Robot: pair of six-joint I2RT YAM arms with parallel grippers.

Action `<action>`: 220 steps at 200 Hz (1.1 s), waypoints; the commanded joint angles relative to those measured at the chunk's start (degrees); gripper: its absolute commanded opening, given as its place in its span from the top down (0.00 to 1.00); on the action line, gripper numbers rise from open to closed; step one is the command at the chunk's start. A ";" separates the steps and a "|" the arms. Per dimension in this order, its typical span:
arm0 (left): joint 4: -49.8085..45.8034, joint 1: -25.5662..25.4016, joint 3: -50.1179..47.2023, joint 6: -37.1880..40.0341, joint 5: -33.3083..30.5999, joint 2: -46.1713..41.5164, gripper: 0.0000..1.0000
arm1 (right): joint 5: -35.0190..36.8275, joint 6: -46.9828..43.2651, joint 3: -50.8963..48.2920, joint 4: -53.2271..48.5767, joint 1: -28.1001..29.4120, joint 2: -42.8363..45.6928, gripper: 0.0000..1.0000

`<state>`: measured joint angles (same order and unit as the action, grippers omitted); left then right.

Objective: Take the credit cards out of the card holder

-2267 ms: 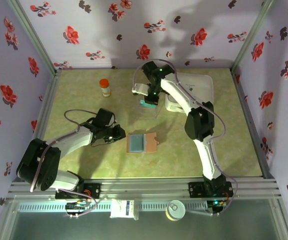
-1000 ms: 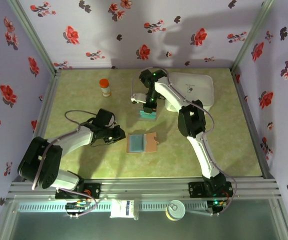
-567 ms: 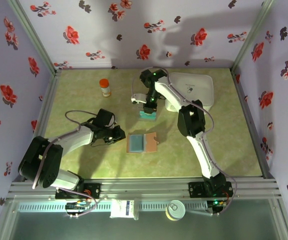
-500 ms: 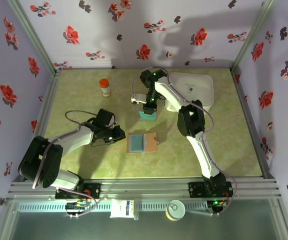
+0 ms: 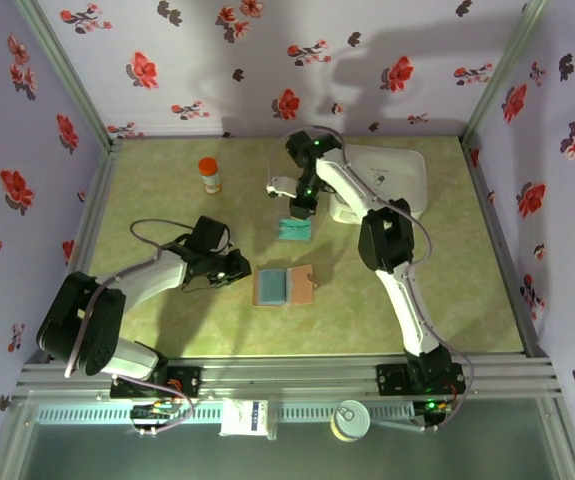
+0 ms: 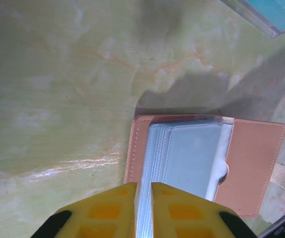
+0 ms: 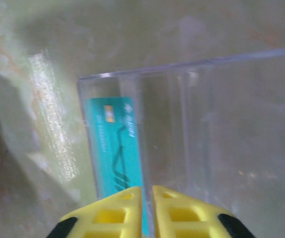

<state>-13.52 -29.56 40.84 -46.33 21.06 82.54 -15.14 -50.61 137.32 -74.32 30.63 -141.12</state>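
Card holder: lies open and flat near the middle of the table. The brown flap is on the right and the blue-grey pockets are on the left.
Left gripper: sits low at the holder's left edge. Its yellow fingers are almost together and hold nothing.
Teal card: lies flat inside the clear box, with one long side close along the box's near wall.
Other cards: I cannot tell if any sit in the holder's pockets.
Right gripper: hangs over the clear box. Its fingers are squeezed nearly together and nothing is between them.
Clear box spot: on the far side of the holder, with a strip of bare table between the two.
White box: sits at the far right of the table. The right arm crosses its left edge.
Little bottle: has an orange cap and stands upright at the far left, well apart from the rest.
Left arm: lies across the near left part of the table.
Open room: there is bare table to the right of the holder and along the near side.
Edges: metal rails and flowered walls close in the left, far and right sides.
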 commanded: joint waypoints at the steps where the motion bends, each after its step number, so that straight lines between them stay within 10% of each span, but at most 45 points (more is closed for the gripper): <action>1: -0.37 0.47 1.33 0.02 0.79 0.98 0.86 | 2.13 2.17 -0.70 2.63 -0.22 4.13 0.90; 88: -0.06 -0.66 2.07 0.11 1.42 1.59 0.86 | -1.25 12.29 -8.94 11.07 0.54 8.56 1.00; 220: 1.59 -4.98 3.10 0.22 2.50 8.26 0.93 | 4.80 86.78 -64.00 47.19 13.51 45.04 0.89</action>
<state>-11.97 -34.00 42.35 -46.33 22.79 89.49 -11.57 17.72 78.43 -30.63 41.82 -98.43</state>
